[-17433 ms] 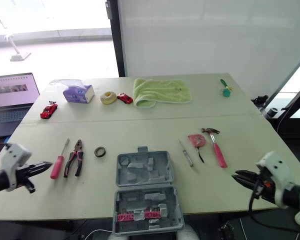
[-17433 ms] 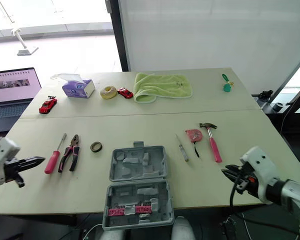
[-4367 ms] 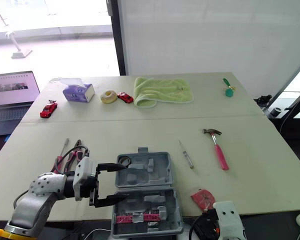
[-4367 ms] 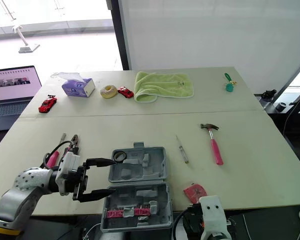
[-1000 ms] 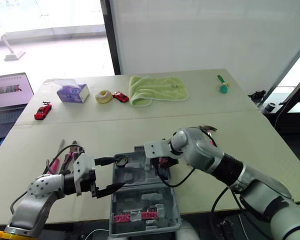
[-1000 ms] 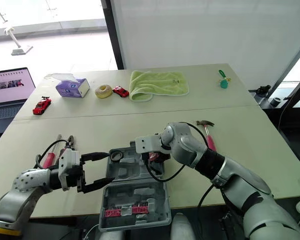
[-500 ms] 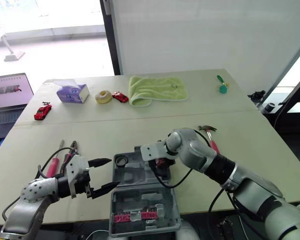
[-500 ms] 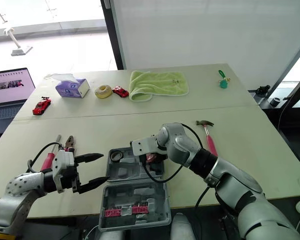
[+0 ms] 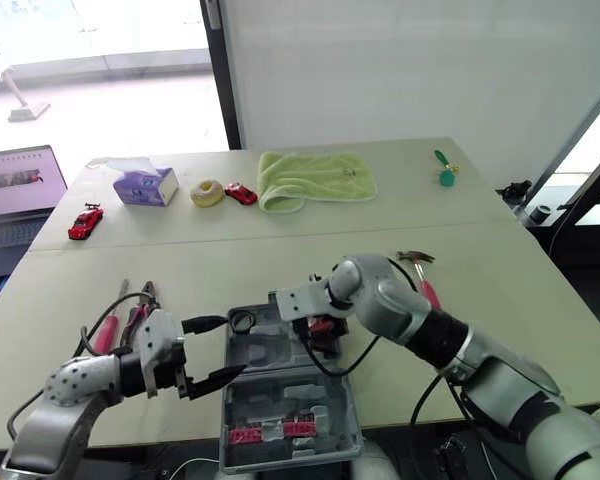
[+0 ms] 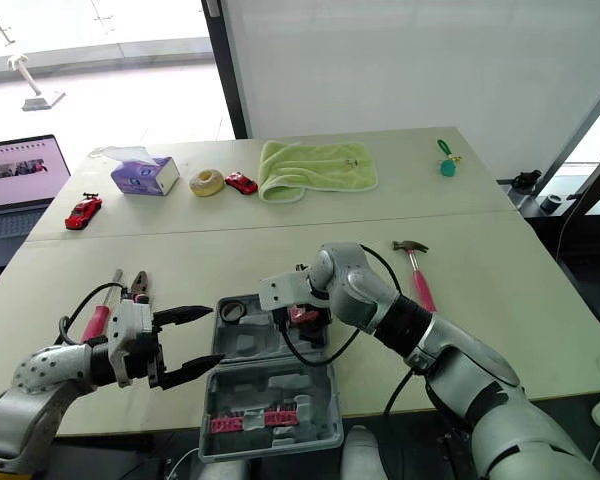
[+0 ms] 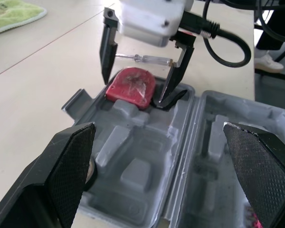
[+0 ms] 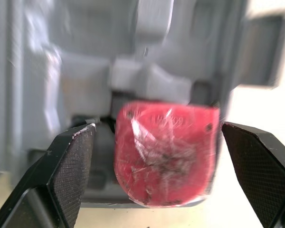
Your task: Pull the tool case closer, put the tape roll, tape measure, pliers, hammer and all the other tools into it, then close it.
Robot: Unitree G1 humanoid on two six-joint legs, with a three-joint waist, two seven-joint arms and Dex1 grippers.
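Observation:
The grey tool case (image 9: pixel 270 392) lies open at the table's near edge. A red tape measure (image 11: pixel 131 89) rests in the right corner of its far half. My right gripper (image 11: pixel 133 92) hangs just above the tape measure, open, with a finger on each side and a gap to each. The black tape roll (image 9: pixel 243 321) sits in the far half's left corner. My left gripper (image 9: pixel 230 347) hovers open at the case's left side, holding nothing. Pliers (image 9: pixel 140 315) and a pink-handled screwdriver (image 9: pixel 105 335) lie left of the case. The pink-handled hammer (image 10: pixel 415 268) lies to the right, and a small clear-handled screwdriver (image 11: pixel 147 59) lies to the right of the case.
A pink bit holder (image 9: pixel 270 432) sits in the case's near half. Along the far side are a tissue box (image 9: pixel 140 185), a pale tape roll (image 9: pixel 207 193), two red toy cars (image 9: pixel 242 193), a green towel (image 9: pixel 315 178) and a green trinket (image 9: pixel 442 170). A laptop (image 9: pixel 15 195) stands off the left edge.
My right gripper has opened, and the tape measure it held now rests in the case. My left gripper drew back from the tape roll, then shifted toward the case again.

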